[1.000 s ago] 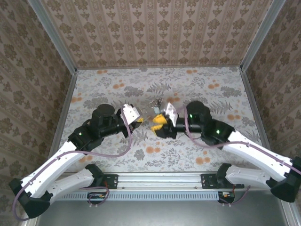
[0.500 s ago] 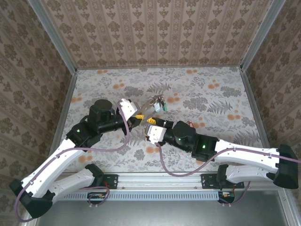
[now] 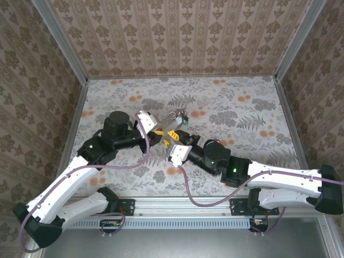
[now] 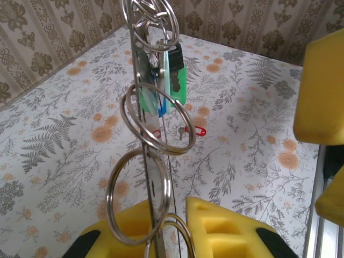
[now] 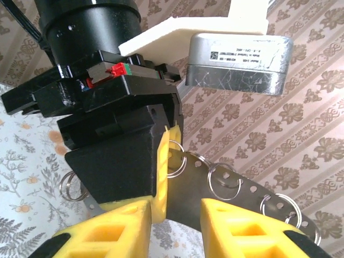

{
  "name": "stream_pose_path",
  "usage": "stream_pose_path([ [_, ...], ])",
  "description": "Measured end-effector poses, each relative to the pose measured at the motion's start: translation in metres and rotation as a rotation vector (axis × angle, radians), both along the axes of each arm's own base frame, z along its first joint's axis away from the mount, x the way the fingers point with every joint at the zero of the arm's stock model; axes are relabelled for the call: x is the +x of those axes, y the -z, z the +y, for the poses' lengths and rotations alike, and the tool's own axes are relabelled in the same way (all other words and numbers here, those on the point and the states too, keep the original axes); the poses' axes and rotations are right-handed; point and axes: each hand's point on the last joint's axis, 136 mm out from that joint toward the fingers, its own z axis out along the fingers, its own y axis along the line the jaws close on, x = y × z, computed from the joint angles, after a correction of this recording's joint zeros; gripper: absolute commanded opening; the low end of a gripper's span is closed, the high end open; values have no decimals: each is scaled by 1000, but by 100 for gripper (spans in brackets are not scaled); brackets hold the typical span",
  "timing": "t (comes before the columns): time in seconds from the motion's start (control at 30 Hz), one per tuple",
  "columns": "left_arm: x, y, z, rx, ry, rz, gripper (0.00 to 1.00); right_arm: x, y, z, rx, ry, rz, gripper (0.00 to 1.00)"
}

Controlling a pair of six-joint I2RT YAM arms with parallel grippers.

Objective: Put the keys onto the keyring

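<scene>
Left gripper (image 4: 171, 220) clamps the near end of the keyring (image 4: 157, 183), a flat holed metal strip with split rings threaded through it. Its fingers are closed on the strip, holding it up off the table (image 4: 64, 118), likely so the rings hang free where the other arm can reach them. At the keyring's far end hangs a green key (image 4: 177, 72), with a pale blue tag (image 4: 149, 102) just beside it; both look to be on a ring. Red key (image 4: 196, 130) lies on the table beyond the keyring and apart from it, so I judge it the one left to thread. Right gripper (image 5: 176, 207) sits just beside the keyring, fingers closing but gripping nothing yet, probably to take hold of it. Hard to read: the red key is tiny and its blade is barely distinct. The keyring's topmost ring is cut by the frame edge. The yellow pads (image 4: 226, 231) hide the strip's gripped end.
</scene>
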Motion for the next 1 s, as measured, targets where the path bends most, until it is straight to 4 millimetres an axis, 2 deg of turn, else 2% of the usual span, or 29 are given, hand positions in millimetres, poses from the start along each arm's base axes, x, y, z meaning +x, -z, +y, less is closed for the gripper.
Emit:
stream_pose_path([
  [0.3,1,1,2,1,-9,11,0,11,9,14,-55,31,-43,29],
  [1.0,3,-2,2,-10,-11,1,0,13,4,12,-86,49,-100,29],
])
